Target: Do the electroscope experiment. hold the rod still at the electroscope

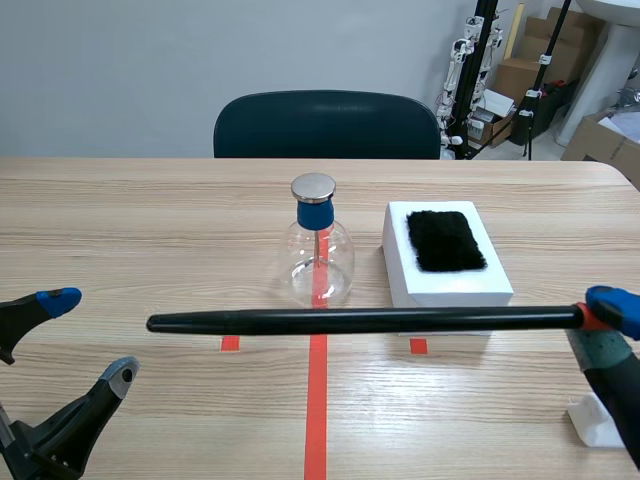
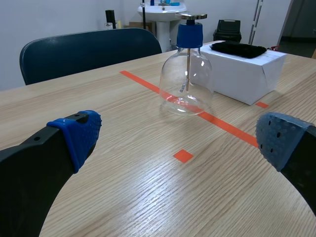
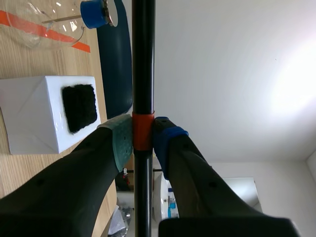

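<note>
Black rod [image 1: 360,320], long axis running crosswise over the desk [image 1: 120,220], parallel to the near edge. The right fingers [image 1: 612,306] are clenched on it at its orange band, right at the handle end. From there the shaft reaches across the middle line, and its free tip ends well out on the left side.

The electroscope [image 1: 318,250] stands upright on the far side of the rod, about mid-shaft, and its metal disc [image 1: 313,187] sits higher than the rod in the scene view. From the right wrist, the blue cap and disc show just beside the shaft, off to one side, with no contact that I can make out.

The left fingers [image 1: 60,298] are spread wide with nothing between them, low at the near left and well apart from the flask. So it's the right arm's job. My read is that everything turns on the gap between shaft and disc, so the wrist must stay steady.
</note>
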Tool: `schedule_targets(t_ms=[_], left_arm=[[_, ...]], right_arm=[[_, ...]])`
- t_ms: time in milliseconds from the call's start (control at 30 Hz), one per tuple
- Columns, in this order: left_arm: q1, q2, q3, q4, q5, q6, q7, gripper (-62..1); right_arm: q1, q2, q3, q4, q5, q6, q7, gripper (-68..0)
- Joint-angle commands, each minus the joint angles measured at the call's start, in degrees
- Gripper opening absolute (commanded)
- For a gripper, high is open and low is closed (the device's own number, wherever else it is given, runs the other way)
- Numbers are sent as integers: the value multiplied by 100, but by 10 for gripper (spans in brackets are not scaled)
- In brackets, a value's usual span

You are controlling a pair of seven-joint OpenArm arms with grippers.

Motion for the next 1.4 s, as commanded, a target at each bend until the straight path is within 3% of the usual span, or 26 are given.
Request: schedule_targets(t_ms=[0,333,1367], left_arm=[[0,-66,-22,31,-44,-7,-96,14],[0,-66,-22,31,-44,-7,-96,14],[0,-66,-22,31,-42,-7,-96,14]], right_arm=[[22,0,9,33,61,-90,2,-676],[24,0,11,33,-216,-92,-2,-676],[24,0,11,33,-214,-92,-4,-676]])
